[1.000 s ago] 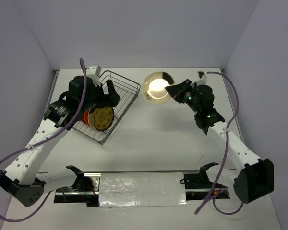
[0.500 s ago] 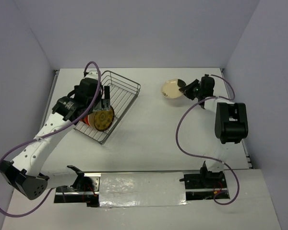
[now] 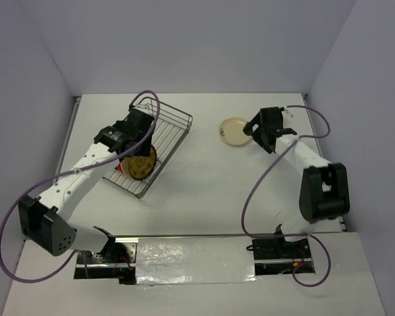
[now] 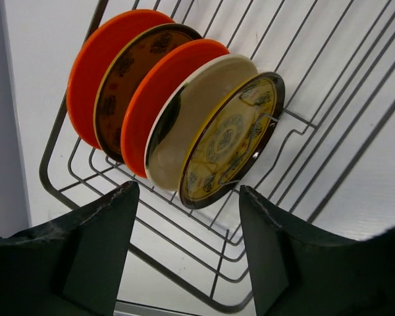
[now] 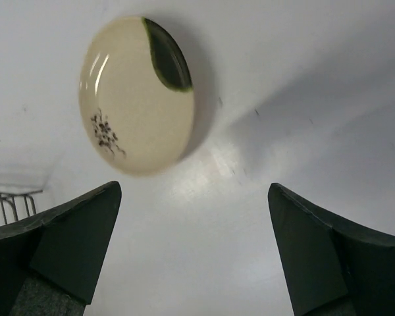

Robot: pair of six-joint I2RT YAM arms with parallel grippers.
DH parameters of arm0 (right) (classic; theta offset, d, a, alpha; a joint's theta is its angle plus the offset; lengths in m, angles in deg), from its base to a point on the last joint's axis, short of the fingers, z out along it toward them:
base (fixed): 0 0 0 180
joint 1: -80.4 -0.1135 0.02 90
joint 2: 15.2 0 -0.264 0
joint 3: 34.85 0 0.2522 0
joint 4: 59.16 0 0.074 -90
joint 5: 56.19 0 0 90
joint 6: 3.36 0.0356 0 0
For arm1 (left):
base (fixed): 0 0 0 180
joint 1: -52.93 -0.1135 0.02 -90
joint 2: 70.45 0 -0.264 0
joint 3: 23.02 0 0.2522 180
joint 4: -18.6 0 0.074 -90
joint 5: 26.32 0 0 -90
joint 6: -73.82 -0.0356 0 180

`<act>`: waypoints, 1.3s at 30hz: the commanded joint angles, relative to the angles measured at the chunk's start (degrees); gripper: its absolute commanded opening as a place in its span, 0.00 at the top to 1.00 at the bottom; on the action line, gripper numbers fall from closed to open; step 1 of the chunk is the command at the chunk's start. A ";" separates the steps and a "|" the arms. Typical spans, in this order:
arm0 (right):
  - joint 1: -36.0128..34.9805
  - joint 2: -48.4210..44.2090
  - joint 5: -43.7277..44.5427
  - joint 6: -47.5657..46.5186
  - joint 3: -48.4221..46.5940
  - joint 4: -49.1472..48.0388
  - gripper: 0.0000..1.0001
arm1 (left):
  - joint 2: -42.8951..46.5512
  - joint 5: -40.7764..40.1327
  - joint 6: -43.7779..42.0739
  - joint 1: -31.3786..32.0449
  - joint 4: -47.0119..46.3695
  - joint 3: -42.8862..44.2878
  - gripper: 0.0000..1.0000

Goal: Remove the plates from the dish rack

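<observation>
The silver wire dish rack [image 3: 176, 124] sits at the back left of the table. Several plates stand upright in it [image 3: 141, 162]: two orange-red ones [image 4: 89, 72], a brown patterned one [image 4: 128, 85], a cream one [image 4: 181, 135] and, nearest the front, a mustard patterned one [image 4: 232, 139]. My left gripper [image 4: 187, 191] hangs open just short of the mustard plate's lower edge, over the rack's bars [image 4: 329, 85], with nothing between its fingers. A cream plate with a dark rim mark [image 5: 137, 95] lies flat on the table [image 3: 234, 130]. My right gripper [image 5: 194, 187] is open beside it [image 3: 253, 129], apart from it.
Grey walls close in the table at the back and on both sides. The arms' black and silver mounting strip [image 3: 197, 258] runs along the near edge. Purple cables [image 3: 263, 191] loop off both arms. White tabletop lies between the rack and the cream plate.
My right gripper opened and let go of the cream plate, which now lies flat on the table. The left gripper moved lower toward the racked plates and its jaws narrowed a little.
</observation>
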 commanded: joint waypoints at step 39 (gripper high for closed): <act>-28.00 -20.28 -35.64 -11.03 12.42 -41.14 0.00 | 10.09 25.96 -2.65 -3.22 1.31 13.59 1.00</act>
